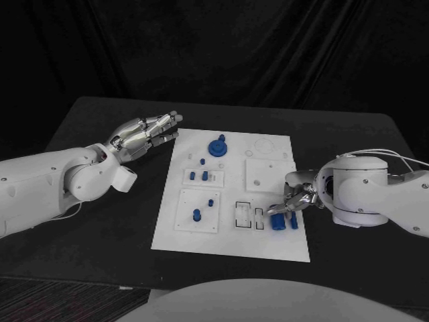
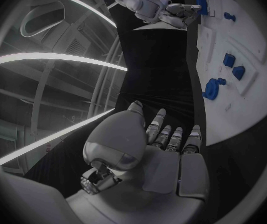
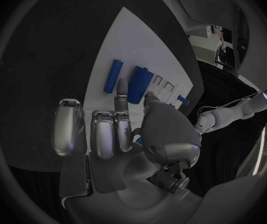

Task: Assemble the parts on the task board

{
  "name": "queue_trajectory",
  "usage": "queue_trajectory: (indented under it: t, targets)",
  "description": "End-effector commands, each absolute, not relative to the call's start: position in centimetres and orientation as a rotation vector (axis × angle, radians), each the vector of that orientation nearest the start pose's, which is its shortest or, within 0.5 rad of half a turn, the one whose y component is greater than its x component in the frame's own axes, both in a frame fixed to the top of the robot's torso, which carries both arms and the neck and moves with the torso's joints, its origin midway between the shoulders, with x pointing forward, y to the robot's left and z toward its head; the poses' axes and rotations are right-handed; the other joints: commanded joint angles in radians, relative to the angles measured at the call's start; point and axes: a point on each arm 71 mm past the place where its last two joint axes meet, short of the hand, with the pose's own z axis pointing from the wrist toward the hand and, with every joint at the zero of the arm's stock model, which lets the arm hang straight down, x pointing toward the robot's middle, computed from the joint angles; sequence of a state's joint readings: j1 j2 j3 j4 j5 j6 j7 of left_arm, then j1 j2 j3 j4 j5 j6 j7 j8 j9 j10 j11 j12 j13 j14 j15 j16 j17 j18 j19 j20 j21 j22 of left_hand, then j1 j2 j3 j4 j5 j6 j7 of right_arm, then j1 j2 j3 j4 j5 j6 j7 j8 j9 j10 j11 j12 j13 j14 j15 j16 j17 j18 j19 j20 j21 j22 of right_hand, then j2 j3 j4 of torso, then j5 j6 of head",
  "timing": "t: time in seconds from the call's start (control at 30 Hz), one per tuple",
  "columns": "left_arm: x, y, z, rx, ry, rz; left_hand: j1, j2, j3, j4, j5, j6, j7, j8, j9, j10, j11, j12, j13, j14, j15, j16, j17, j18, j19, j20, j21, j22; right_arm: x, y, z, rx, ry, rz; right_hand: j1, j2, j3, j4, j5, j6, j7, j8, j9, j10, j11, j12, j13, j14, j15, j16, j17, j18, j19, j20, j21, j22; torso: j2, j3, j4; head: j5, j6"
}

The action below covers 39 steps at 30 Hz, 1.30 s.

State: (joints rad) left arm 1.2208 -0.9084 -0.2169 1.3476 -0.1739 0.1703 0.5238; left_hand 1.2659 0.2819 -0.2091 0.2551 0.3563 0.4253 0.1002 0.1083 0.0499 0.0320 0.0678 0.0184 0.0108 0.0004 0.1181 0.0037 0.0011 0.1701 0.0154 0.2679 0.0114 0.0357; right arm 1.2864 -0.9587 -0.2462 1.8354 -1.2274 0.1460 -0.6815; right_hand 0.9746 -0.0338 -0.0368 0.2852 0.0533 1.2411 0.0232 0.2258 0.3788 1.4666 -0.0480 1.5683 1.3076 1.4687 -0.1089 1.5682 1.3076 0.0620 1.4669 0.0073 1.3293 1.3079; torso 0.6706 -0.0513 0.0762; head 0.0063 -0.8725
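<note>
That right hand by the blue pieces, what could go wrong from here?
The right hand has its fingertips at two blue cylinders lying loose near the task board edge; a nudge could roll one off onto the table. It may also pinch both at once. The left hand hovers apart, so it cannot steady anything.

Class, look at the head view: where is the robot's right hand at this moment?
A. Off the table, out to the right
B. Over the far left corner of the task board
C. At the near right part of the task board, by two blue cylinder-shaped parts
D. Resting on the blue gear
C: the right hand sits at the near right of the task board, its fingers at the two blue cylinder-shaped parts lying there.
</note>
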Motion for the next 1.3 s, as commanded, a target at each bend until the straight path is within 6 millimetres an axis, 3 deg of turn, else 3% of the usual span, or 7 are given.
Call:
queue_trajectory:
  t: [0.03, 0.5, 0.67, 0.77, 0.83, 0.97, 1.3]
  targets:
    - [47.9, 27.2, -22.8, -0.856, 1.679, -1.731, 0.01, 0.001, 0.0, -0.004, 0.006, 0.006, 0.003, 0.006, 0.001, 0.003, 0.004, 0.004, 0.001, 0.0, -0.004, -0.004, -0.001, 0.01, 0.006, -0.002, 0.004, -0.001, 39.4, -20.4, -24.1, -0.097, 2.418, 0.162, 0.023, 0.0, 0.009, -0.002, 0.008, -0.009, -0.002, -0.006, 0.004, 0.104, 0.006, 0.002, 0.263, 0.102, -0.003, 0.003, 0.263, -0.01, 0.01, -0.005, -0.002, 0.194, 0.001, -0.0002, 0.0003, 0.002, 0.0]
    - [47.8, 27.2, -22.9, -0.859, 1.69, -1.731, 0.01, 0.002, 0.001, -0.004, 0.006, 0.006, 0.003, 0.006, 0.001, 0.004, 0.005, 0.005, 0.002, 0.0, -0.003, -0.004, -0.001, 0.01, 0.006, -0.001, 0.004, -0.001, 39.4, -19.8, -25.1, -0.111, 2.437, 0.171, 0.135, -0.008, 0.031, -0.039, 0.082, -0.031, 0.002, -0.024, 0.022, 0.104, 0.009, 0.002, 0.263, 0.102, -0.002, 0.003, 0.263, -0.006, 0.003, -0.004, -0.016, 0.19, 0.001, 0.0003, 0.002, 0.004, 0.0]
    - [47.9, 27.1, -22.9, -0.86, 1.693, -1.731, 0.01, 0.002, 0.001, -0.004, 0.007, 0.006, 0.004, 0.006, 0.001, 0.004, 0.006, 0.005, 0.002, 0.0, -0.002, -0.004, -0.001, 0.01, 0.006, -0.001, 0.004, 0.0, 39.5, -19.6, -25.2, -0.098, 2.425, 0.193, 0.205, 0.003, 0.051, -0.081, 0.208, -0.032, -0.001, -0.028, 0.031, 0.104, 0.006, 0.002, 0.263, 0.102, -0.004, 0.003, 0.263, -0.005, 0.0, -0.005, -0.022, 0.188, 0.002, 0.0007, 0.0011, 0.003, 0.0]
    - [47.9, 27.1, -22.9, -0.86, 1.695, -1.731, 0.011, 0.002, 0.001, -0.005, 0.009, 0.006, 0.005, 0.006, 0.001, 0.005, 0.007, 0.005, 0.002, 0.0, -0.001, -0.004, -0.001, 0.01, 0.006, 0.0, 0.004, 0.0, 39.6, -19.5, -25.2, -0.08, 2.405, 0.218, 0.246, 0.006, 0.071, -0.11, 0.332, -0.032, -0.007, -0.03, 0.035, 0.104, 0.001, 0.002, 0.263, 0.102, -0.008, 0.003, 0.263, -0.004, -0.002, -0.008, -0.027, 0.187, 0.001, 0.0003, 0.0004, 0.005, 0.0]
    - [47.9, 27.1, -22.9, -0.86, 1.695, -1.731, 0.011, 0.002, 0.001, -0.005, 0.009, 0.006, 0.005, 0.006, 0.001, 0.005, 0.007, 0.005, 0.002, 0.0, -0.001, -0.004, -0.001, 0.01, 0.006, 0.0, 0.004, 0.0, 39.6, -19.5, -25.0, -0.061, 2.388, 0.238, 0.276, 0.002, 0.102, -0.133, 0.519, -0.029, -0.011, -0.025, 0.042, 0.104, -0.003, 0.002, 0.263, 0.102, -0.011, 0.003, 0.263, -0.002, -0.006, -0.013, -0.034, 0.185, 0.001, 0.0001, 0.0002, 0.005, 0.0]
    - [47.8, 27.1, -22.9, -0.861, 1.695, -1.73, 0.011, 0.002, 0.001, -0.005, 0.009, 0.006, 0.005, 0.006, 0.001, 0.005, 0.007, 0.005, 0.002, 0.0, -0.001, -0.004, -0.001, 0.01, 0.006, 0.0, 0.004, 0.0, 39.3, -19.6, -24.9, 0.016, 2.387, 0.287, 0.279, -0.007, 0.144, -0.147, 0.674, -0.028, -0.012, -0.019, 0.052, 0.104, -0.004, 0.002, 0.263, 0.102, -0.013, 0.003, 0.263, -0.002, -0.007, -0.014, -0.038, 0.184, 0.001, 0.0003, -0.0004, 0.005, 0.0]
    - [47.9, 27.2, -23.0, -0.863, 1.696, -1.724, 0.012, 0.003, 0.002, -0.007, 0.011, 0.006, 0.005, 0.006, 0.001, 0.005, 0.007, 0.005, 0.002, 0.0, -0.001, -0.004, -0.001, 0.01, 0.006, 0.001, 0.004, 0.0, 38.8, -19.5, -22.7, 0.42, 2.476, 0.481, 0.261, -0.009, 0.167, -0.145, 0.7, -0.022, -0.013, -0.011, 0.061, 0.104, -0.006, 0.002, 0.263, 0.102, -0.013, 0.003, 0.263, -0.002, -0.008, -0.014, -0.041, 0.183, 0.0, 0.0009, -0.0005, 0.001, 0.0]
